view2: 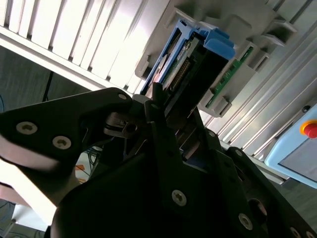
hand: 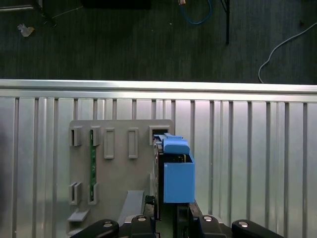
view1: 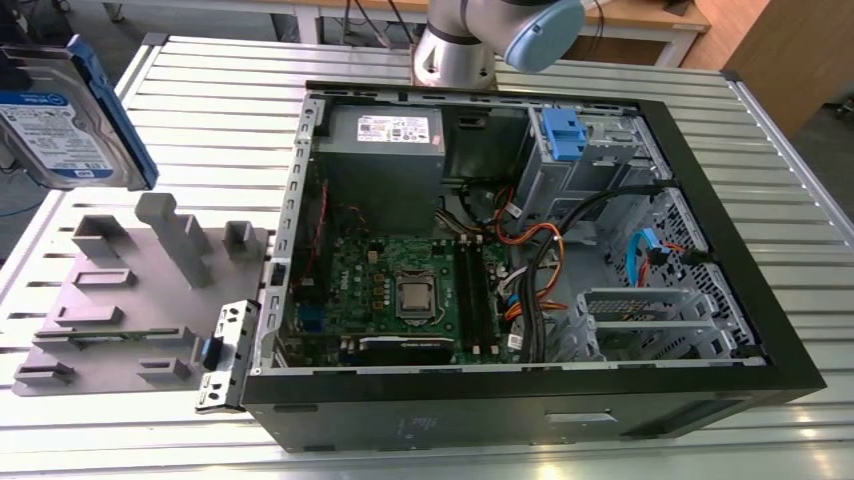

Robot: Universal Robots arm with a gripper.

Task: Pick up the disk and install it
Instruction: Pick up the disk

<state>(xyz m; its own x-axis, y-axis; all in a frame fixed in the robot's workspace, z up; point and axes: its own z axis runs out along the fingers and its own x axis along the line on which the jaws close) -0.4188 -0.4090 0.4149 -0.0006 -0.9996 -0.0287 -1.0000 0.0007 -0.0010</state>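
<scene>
Holding the disk clamped edge-on in my claw, clear of the counter and well outside the open computer case, off its side wall on the exterior view's left, above the grey fixture plate lying beside the case. Pick-up looks done: the disk touches neither plate nor counter. Installation is all left, by my judgement: the disk is not yet inside the case, whose drive cage carries a blue clip.
</scene>
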